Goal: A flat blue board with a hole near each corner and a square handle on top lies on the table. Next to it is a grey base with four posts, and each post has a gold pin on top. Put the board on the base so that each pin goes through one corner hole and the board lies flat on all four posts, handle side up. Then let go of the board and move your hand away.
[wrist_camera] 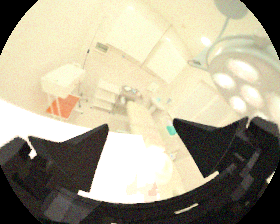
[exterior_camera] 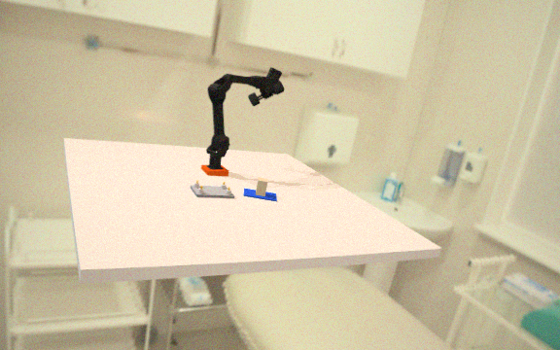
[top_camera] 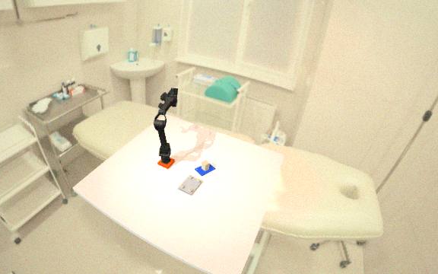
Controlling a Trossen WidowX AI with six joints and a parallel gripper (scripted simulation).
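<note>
In the exterior view, the near edge of the counter [top_camera: 128, 198] [exterior_camera: 173, 233] is lying well in front of everything. Farther in, the blue board [top_camera: 202, 173] [exterior_camera: 250, 193] is resting flat, its tan handle [top_camera: 205, 166] [exterior_camera: 262, 188] pointing up. Just beside it, toward the left edge, the grey base [top_camera: 190, 185] [exterior_camera: 216, 192] is waiting, pins bare. Toward the far edge, the orange mount [top_camera: 170, 164] [exterior_camera: 224, 173] is carrying the arm. High above, the gripper [top_camera: 169, 95] [exterior_camera: 266, 94] [wrist_camera: 141, 122] is standing wide, holding nothing. It is facing away from the board, so a hurried descent is risking a knock. An off-centre or skewed grasp is risking missed pins later.
</note>
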